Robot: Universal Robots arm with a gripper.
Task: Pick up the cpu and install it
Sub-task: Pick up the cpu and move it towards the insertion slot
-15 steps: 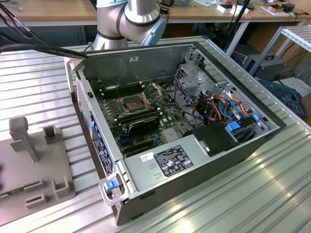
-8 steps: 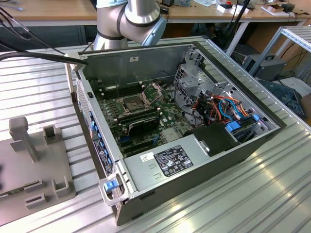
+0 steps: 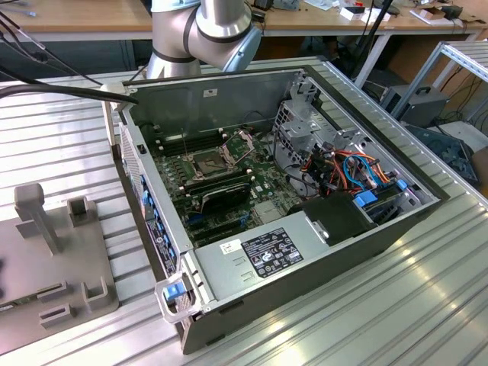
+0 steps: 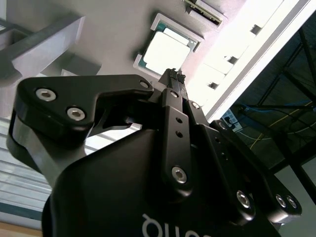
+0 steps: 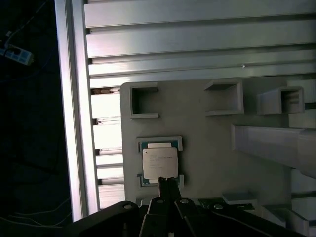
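Looking at the exterior view, the silver arm (image 3: 206, 30) bends at the far edge of the ribbed metal table (image 3: 396, 305), behind the open computer case (image 3: 305, 252). Inside the case lies the green motherboard (image 3: 263, 183), and its socket (image 3: 207, 162) has the metal frame flipped up. A grey plate (image 3: 72, 255) with small blocks sits at the exterior view's left of the case.

In the second wrist view, the black claw (image 4: 173, 75) points at the plate. Its two fingers are pressed together with nothing between them. The cpu (image 4: 165, 52) lies flat in a little grey holder (image 4: 160, 20), just past the tips.

In the first wrist view, the closed claw (image 5: 168, 181) is at the edge of the cpu (image 5: 160, 162). It does not touch the cpu.
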